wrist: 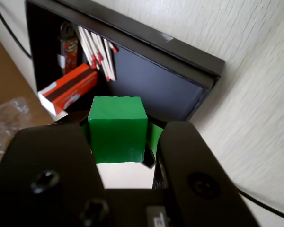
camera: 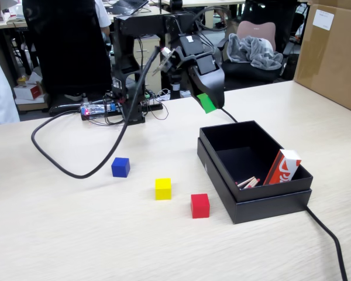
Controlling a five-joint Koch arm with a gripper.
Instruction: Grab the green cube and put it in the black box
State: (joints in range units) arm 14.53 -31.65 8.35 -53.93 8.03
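the gripper pinches the green cube, lifted and seemingly hanging near the black box far rim; only the drop inside remains.

The cube in the black gripper is bright green. The box is matte black; a matchbox inside is red and white. Blue, yellow and red cubes lie on pale wood-grain table.
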